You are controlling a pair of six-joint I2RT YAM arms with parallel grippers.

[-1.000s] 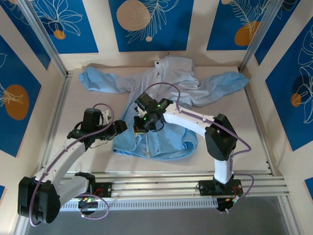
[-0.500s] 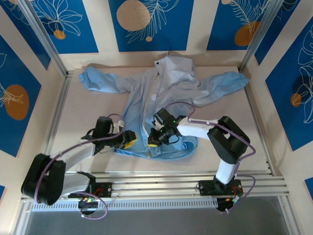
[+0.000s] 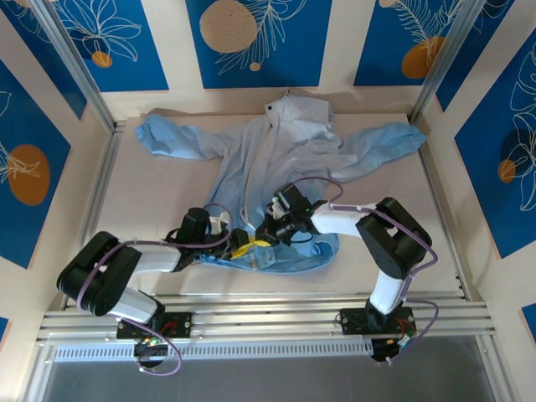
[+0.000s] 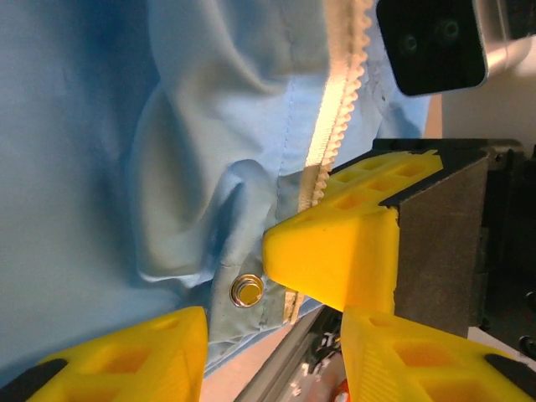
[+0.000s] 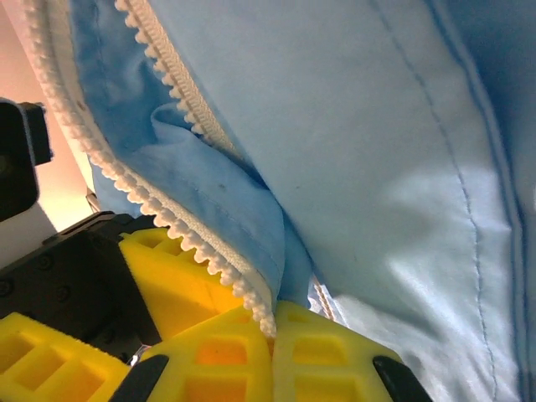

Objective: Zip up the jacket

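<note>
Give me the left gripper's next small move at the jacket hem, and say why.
Probably close the left gripper on the hem corner beside the metal snap. Its jaws stand open astride that edge of the jacket, while the right gripper is shut on the zipper tape next to it, so a second grip would steady the hem.

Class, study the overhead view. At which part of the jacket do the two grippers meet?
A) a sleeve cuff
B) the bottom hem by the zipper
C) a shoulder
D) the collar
B: the left gripper and the right gripper sit side by side at the near hem of the jacket, where the zipper ends.
</note>
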